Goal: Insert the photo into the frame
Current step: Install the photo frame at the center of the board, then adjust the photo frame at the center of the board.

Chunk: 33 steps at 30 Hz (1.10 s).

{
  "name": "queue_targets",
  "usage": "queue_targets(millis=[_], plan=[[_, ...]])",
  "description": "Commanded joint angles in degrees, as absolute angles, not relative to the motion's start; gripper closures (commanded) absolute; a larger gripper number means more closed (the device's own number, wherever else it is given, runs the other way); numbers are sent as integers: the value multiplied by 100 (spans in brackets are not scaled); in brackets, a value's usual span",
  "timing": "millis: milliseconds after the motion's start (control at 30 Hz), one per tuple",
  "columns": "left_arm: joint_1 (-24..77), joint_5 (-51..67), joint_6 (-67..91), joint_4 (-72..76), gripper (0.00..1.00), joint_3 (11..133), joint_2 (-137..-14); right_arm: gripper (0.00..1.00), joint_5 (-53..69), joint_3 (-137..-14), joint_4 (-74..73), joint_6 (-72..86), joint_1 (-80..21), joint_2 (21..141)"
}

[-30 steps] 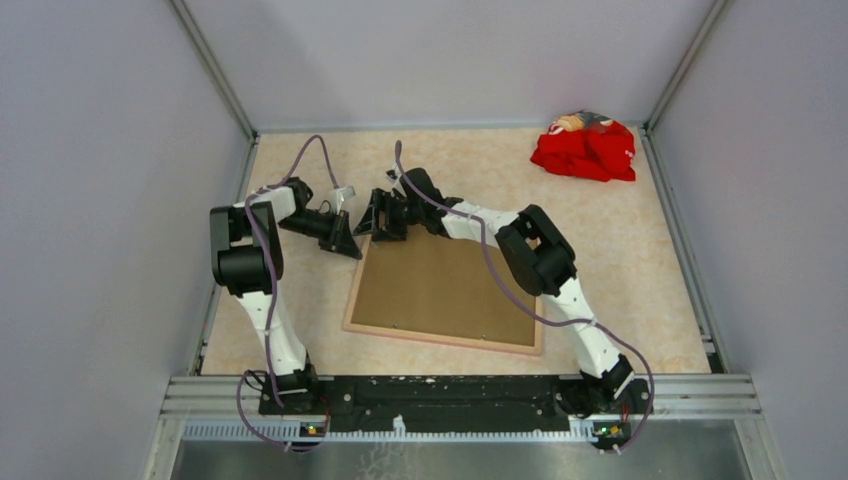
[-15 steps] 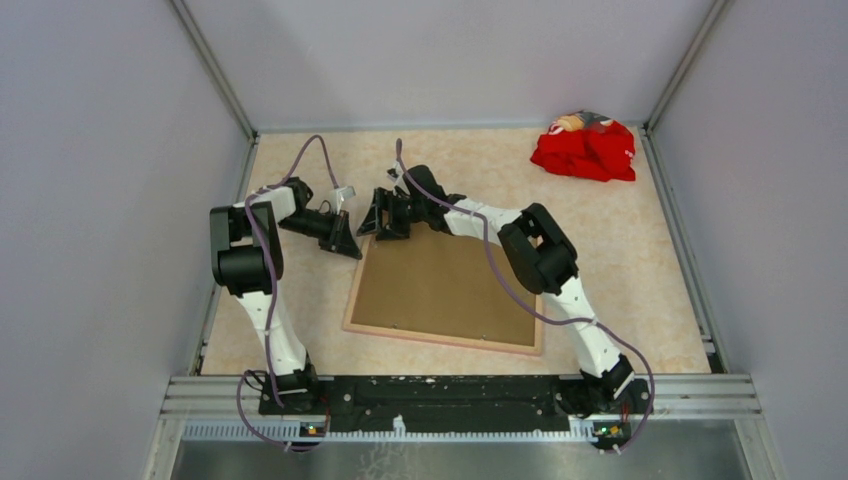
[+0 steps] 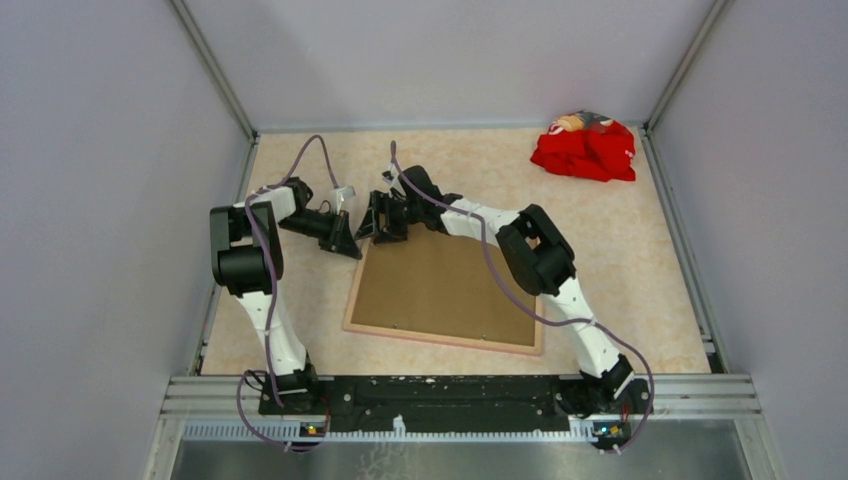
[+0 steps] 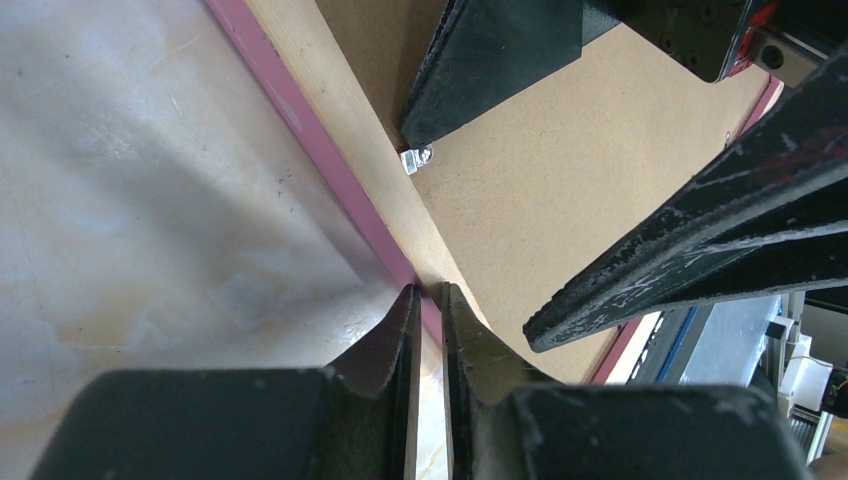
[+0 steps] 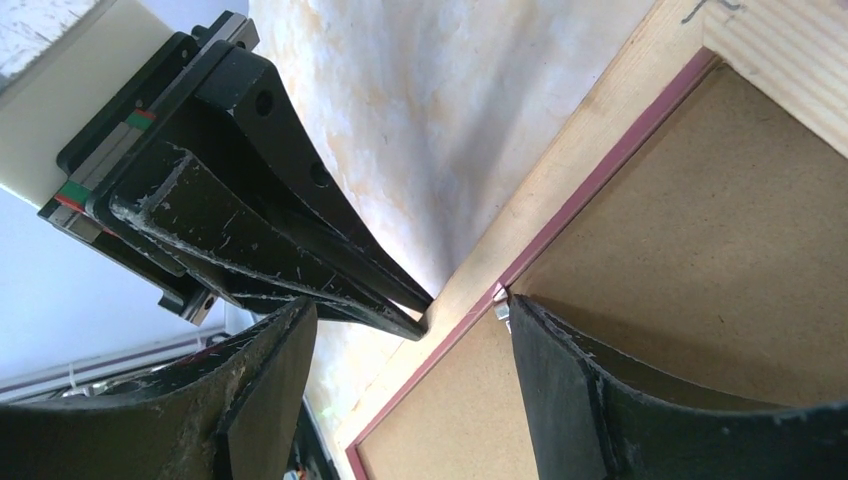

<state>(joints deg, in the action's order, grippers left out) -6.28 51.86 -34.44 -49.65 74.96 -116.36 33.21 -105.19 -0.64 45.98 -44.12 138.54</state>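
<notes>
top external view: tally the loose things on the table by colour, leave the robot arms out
pink and pale wood, thin rectangular picture frame: 1
brown, flat backing board: 1
red, crumpled cloth bundle: 1
total: 3

The frame (image 3: 440, 338) is laid flat, back upward, at the centre of the top view, slightly skewed; its pale wooden rim is edged pink and filled by a brown backing board (image 3: 445, 285).

Frame (image 4: 340, 110) lies on tabletop (image 3: 630, 270), board (image 3: 440, 285) in it; left hand (image 3: 350, 250) outside its edge, right hand (image 3: 379, 228) straddling that edge opposite.
</notes>
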Motion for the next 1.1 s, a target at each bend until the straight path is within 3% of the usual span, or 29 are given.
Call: queue_targets(millis=[0, 200, 333, 500, 800, 1067], plan=[[-574, 4751, -3752, -5010, 84, 7403, -11644, 29, 3483, -10856, -325, 4446, -4544, 14091], [-604, 4734, -3781, -5118, 84, 7475, -11621, 29, 3347, -11085, -602, 4305, -4408, 13934], [-754, 4742, -3961, -5394, 81, 7660, -11543, 23, 3013, -10831, -748, 4190, -4119, 13293], [-959, 4617, -4364, -5845, 76, 7912, -11391, 12, 2494, -9225, -578, 4165, -3576, 11663], [-874, 4105, -4843, -5608, 73, 7092, -10925, 4, 623, -5583, -1260, 4200, -1836, 8537], [-635, 3714, -5177, -5529, 74, 6545, -10576, 2, 473, -4414, -1456, 3861, -985, 7778]])
